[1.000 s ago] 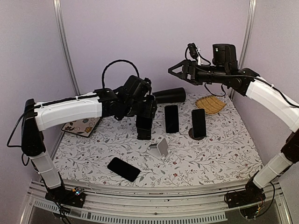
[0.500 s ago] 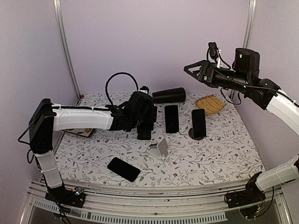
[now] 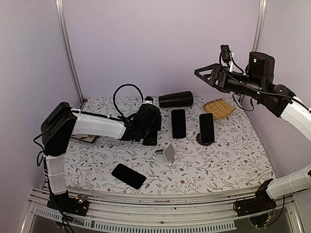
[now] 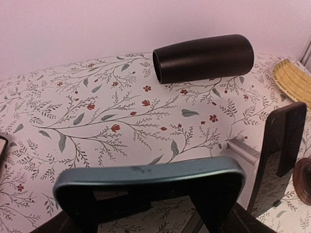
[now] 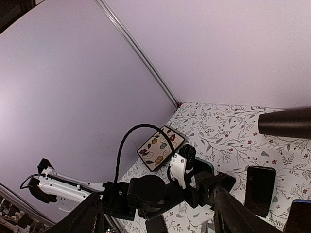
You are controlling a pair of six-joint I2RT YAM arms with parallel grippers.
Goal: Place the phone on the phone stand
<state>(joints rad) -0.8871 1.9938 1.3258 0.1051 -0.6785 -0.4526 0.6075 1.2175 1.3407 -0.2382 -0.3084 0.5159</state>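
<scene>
Floral-print counter (image 3: 223, 160), lilac booth walls (image 3: 160, 43); phone stand (image 3: 168, 154) mid-counter.
Arm stretched low, left end effector (image 3: 152, 127) grasps phone (image 3: 150, 139) upright, just far-left of the stand; right end effector (image 3: 199, 74) raised high at right, released.

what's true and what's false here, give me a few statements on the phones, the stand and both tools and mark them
1. The left tool grips a teal-edged phone. True.
2. The right tool holds a phone. False: it is open and empty, raised in the air.
3. The black cylinder stands upright. False: it lies on its side.
4. The grey phone stand has no phone on it. True.
5. A black phone lies flat, apart from that stand. True.
</scene>
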